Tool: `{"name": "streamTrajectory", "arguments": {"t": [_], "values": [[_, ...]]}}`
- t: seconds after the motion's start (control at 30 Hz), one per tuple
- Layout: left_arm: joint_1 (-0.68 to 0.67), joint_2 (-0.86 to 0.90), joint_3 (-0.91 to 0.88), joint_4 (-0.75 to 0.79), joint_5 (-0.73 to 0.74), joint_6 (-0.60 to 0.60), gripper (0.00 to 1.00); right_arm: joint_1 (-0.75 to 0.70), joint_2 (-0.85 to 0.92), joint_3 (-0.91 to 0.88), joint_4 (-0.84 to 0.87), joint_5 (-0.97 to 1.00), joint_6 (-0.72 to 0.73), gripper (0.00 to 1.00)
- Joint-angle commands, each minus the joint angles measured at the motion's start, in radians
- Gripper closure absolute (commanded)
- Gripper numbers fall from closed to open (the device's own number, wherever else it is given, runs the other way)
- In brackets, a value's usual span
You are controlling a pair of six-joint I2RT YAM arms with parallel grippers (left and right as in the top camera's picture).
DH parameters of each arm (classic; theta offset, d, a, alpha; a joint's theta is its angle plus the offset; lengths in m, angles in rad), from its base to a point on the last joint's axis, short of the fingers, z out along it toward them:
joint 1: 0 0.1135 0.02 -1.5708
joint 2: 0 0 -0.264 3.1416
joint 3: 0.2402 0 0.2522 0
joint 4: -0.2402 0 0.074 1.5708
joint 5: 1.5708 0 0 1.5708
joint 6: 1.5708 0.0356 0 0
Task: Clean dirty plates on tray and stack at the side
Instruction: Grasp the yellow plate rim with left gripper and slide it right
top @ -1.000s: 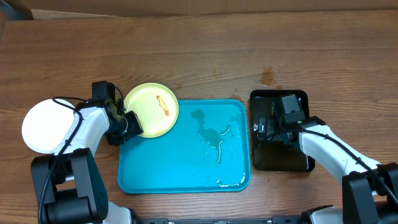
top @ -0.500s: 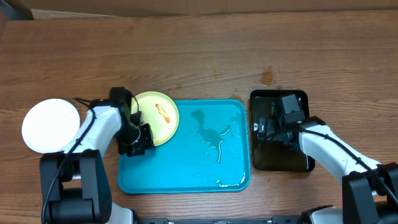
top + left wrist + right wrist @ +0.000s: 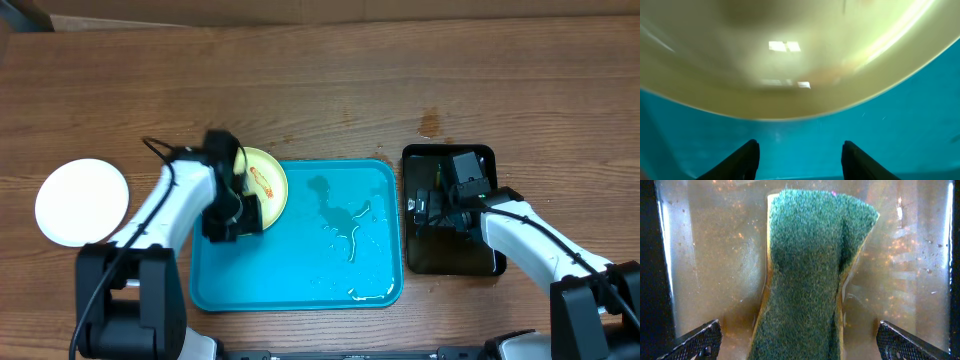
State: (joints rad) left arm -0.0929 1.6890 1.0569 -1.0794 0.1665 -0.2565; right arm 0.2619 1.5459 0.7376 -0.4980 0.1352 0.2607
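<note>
The pale yellow-green plate (image 3: 270, 192) with an orange smear lies over the far left corner of the turquoise tray (image 3: 290, 265). My left gripper (image 3: 243, 212) is at the plate's near left edge. In the left wrist view the plate (image 3: 790, 55) fills the top, and the left gripper (image 3: 800, 146) is open, with only tray between the fingers. A white plate (image 3: 82, 202) lies on the table at the left. My right gripper (image 3: 432, 208) hangs open over the black tray (image 3: 480, 262); in its wrist view the right gripper (image 3: 799, 330) straddles a green sponge (image 3: 810, 255).
Water streaks (image 3: 345, 225) lie on the tray's right half. The black tray (image 3: 700, 255) holds brownish water round the sponge. A dark stain (image 3: 430, 125) marks the wooden table behind it.
My left arm has swung right, and the yellow-green plate has shifted slightly nearer over the tray's far left corner. The right arm has not moved.
</note>
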Motion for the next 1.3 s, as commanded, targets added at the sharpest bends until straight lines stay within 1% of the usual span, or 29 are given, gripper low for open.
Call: {"name": "streamTrajectory", "arguments": {"t": [0.0, 0.07, 0.13, 0.27, 0.3, 0.37, 0.47, 0.5, 0.6, 0.77, 1.03, 1.1, 1.17, 1.2, 1.27], "values": [[0.081, 0.001, 0.156, -0.035, -0.063, -0.020, 0.45, -0.002, 0.003, -0.003, 0.003, 0.006, 0.000, 0.00], [0.120, 0.001, 0.215, -0.050, -0.100, -0.020, 0.44, -0.002, 0.003, -0.003, 0.003, 0.006, 0.000, 0.00], [0.152, 0.001, 0.246, -0.036, -0.148, -0.021, 0.41, -0.002, 0.003, -0.003, 0.003, 0.006, 0.000, 0.00], [0.180, 0.003, 0.229, 0.043, -0.188, -0.020, 0.33, -0.002, 0.003, -0.003, 0.003, 0.006, 0.000, 0.00], [0.181, 0.006, 0.218, 0.055, -0.200, -0.020, 0.32, -0.002, 0.003, -0.003, 0.003, 0.006, 0.000, 0.00], [0.180, 0.011, 0.194, 0.071, -0.200, -0.020, 0.32, -0.002, 0.003, -0.003, 0.003, 0.006, 0.000, 0.00], [0.179, 0.013, 0.144, 0.125, -0.200, -0.021, 0.34, -0.002, 0.003, -0.003, 0.003, 0.006, 0.000, 0.00], [0.179, 0.013, 0.113, 0.158, -0.198, -0.020, 0.36, -0.002, 0.003, -0.003, 0.003, 0.006, 0.000, 0.00], [0.178, 0.013, 0.070, 0.188, -0.198, -0.021, 0.37, -0.002, 0.003, -0.003, 0.003, 0.005, 0.000, 0.00], [0.179, 0.013, 0.025, 0.259, -0.200, -0.021, 0.36, -0.002, 0.003, -0.003, 0.003, 0.006, 0.000, 0.00], [0.176, 0.015, -0.047, 0.335, -0.192, -0.021, 0.39, -0.002, 0.003, -0.003, 0.003, 0.006, 0.000, 0.00], [0.176, 0.017, -0.071, 0.345, -0.192, -0.021, 0.44, -0.002, 0.003, -0.003, 0.003, 0.006, 0.000, 0.00], [0.175, 0.017, -0.080, 0.342, -0.188, -0.021, 0.58, -0.002, 0.003, -0.003, 0.003, 0.006, 0.000, 0.00], [0.176, 0.017, -0.080, 0.333, -0.168, -0.020, 0.62, -0.002, 0.003, -0.003, 0.003, 0.006, 0.000, 0.00], [0.176, 0.017, -0.080, 0.325, -0.138, -0.020, 0.66, -0.002, 0.003, -0.003, 0.003, 0.005, 0.000, 0.00]]}}
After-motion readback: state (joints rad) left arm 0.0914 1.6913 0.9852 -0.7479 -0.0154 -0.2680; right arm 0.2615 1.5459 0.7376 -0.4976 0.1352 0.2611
